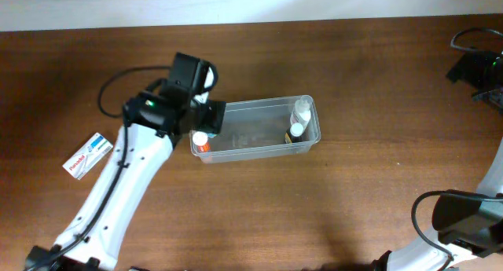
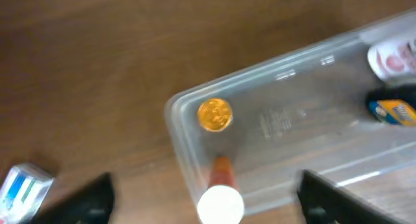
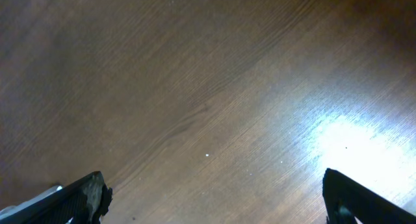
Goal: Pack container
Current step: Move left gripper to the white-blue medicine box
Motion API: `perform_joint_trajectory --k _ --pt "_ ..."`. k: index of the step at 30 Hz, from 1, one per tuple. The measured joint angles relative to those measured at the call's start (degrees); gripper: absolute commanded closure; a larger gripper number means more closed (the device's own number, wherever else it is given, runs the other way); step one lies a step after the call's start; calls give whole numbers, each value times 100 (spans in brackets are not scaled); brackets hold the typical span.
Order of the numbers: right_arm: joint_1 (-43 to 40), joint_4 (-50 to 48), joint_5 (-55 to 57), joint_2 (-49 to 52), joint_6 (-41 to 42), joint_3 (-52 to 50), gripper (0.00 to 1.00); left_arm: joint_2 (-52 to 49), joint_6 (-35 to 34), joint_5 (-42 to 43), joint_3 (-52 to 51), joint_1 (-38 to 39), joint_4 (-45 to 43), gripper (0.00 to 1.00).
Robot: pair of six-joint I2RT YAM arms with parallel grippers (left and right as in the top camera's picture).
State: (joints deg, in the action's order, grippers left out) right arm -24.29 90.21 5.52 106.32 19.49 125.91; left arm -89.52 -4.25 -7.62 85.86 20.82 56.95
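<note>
The container is a clear plastic tub lying lengthwise in the middle of the table. At its left end, just inside the wall, stands a small orange bottle with a white cap. My left gripper hangs directly above this bottle, open wide, with both fingers well clear of the cap. A round golden thing shows on the tub floor near that corner. Two small white-capped bottles stand at the tub's right end. My right gripper is open over bare wood, holding nothing.
A small white and blue box lies on the table left of my left arm, also seen as a box in the left wrist view. The right arm's base sits at the bottom right corner. Dark gear is at the far right edge.
</note>
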Motion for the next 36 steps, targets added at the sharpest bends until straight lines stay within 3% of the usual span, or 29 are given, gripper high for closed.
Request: perform_joint_trajectory --k 7,16,24,36 --pt "0 0 0 0 0 0 2 2 -293 -39 387 -1279 767 1" --pt "0 2 0 0 2 0 2 -98 -592 516 186 -3526 654 1" --pt "0 2 0 0 0 0 2 -979 -101 533 173 -3799 435 1" --pt "0 2 0 0 2 0 2 -1945 1499 743 107 -3939 -74 1"
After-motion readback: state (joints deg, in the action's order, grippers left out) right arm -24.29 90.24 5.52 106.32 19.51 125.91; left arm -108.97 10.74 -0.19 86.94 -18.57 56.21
